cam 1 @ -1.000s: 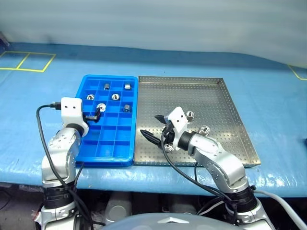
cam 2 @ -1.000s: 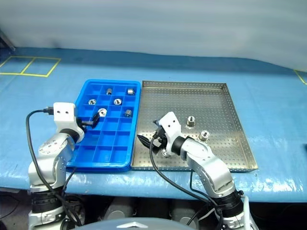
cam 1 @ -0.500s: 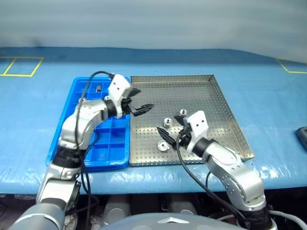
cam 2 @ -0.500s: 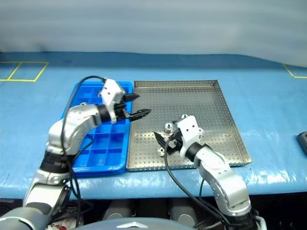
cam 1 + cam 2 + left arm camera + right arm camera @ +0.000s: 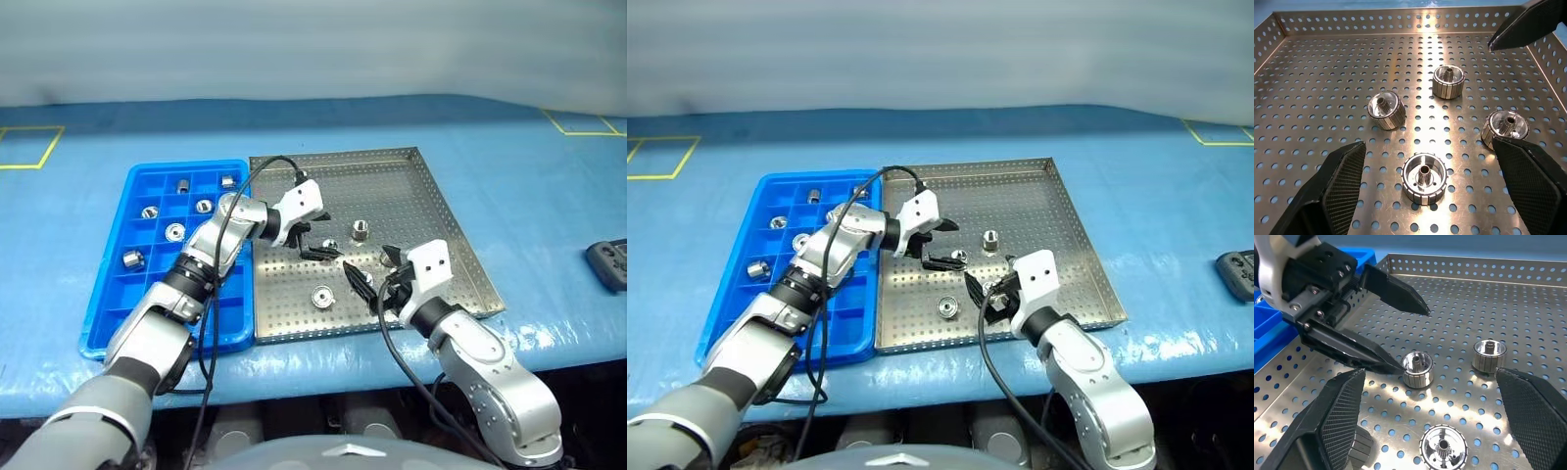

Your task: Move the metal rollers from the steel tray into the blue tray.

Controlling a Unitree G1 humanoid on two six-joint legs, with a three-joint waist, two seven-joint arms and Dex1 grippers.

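Steel tray (image 5: 441, 211): silver-grey sheet metal, low raised rims, floor pierced by regular rows of small round holes; lies on the blue table cover (image 5: 509, 166), just beside the blue tray.
Blue tray (image 5: 118, 294): glossy blue plastic, rectangular, split by a grid of thin walls into small square compartments.
Metal rollers, steel tray: five short, shiny cylinders with ribbed sides and a hollow centre, e.g. (image 5: 1448, 82), (image 5: 1386, 110), (image 5: 1423, 177), (image 5: 1505, 128); each stands on its flat end, bore pointing up.
Metal rollers, blue tray: six in the compartments of its far half, one per cell, e.g. (image 5: 133, 259), (image 5: 174, 232); which way each of these points is hard to make out.
Left gripper (image 5: 318, 241): two black tapered fingers standing well apart, reaching over the middle of the steel tray and holding nothing; in the right wrist view one fingertip (image 5: 1393, 366) lies just beside a roller (image 5: 1418, 368); contact cannot be told.
Right gripper (image 5: 370, 270): black textured fingers spread wide, empty, over the near part of the steel tray.
Hidden or cut off: the right gripper covers part of the nearest rollers in the head views; a dark device (image 5: 609, 262) at the table's right edge is cut by the picture border.
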